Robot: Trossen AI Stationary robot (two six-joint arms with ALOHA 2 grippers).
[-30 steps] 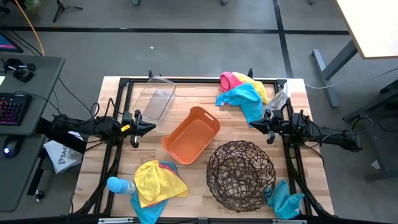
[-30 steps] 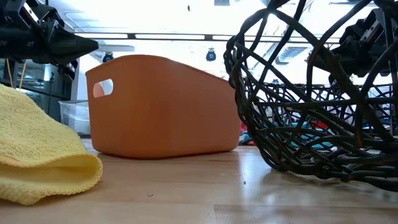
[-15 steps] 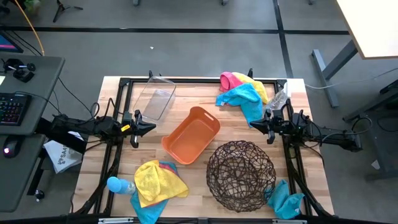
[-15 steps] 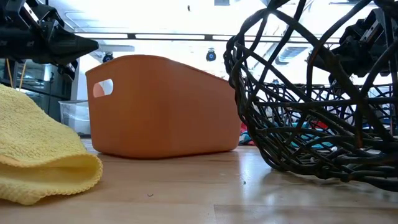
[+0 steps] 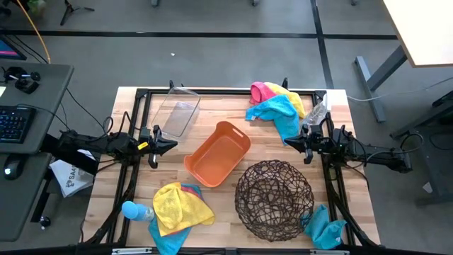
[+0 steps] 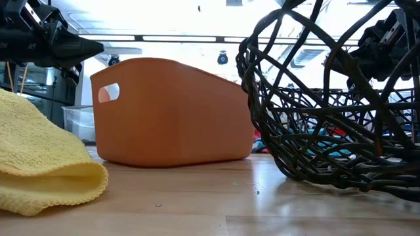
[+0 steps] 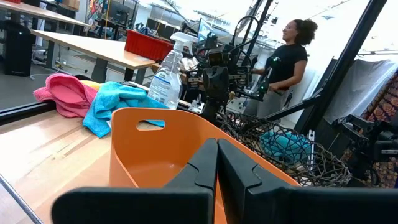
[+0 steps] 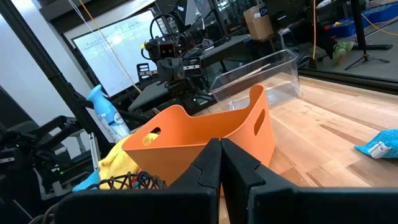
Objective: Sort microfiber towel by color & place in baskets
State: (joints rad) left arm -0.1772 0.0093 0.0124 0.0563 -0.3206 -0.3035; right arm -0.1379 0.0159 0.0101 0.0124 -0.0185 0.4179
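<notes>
Tabletop (image 5: 226, 106): wooden, carrying all three baskets, none holding a towel.
Baskets: wire basket (image 5: 274, 199), orange tub (image 5: 218, 154), clear bin (image 5: 175, 113).
Towels: heaps at far edge (image 5: 277, 106) and near-left corner (image 5: 181, 207).
Claws: left claw (image 5: 172, 144), right claw (image 5: 287, 143), both pressed closed, empty.
Advice: open wide, pinch one towel only.
Left wrist view: person (image 7: 283, 59) standing beyond, unseen overhead.

Smooth orange tub (image 5: 217, 154); wiry basket (image 5: 274, 198)
</notes>
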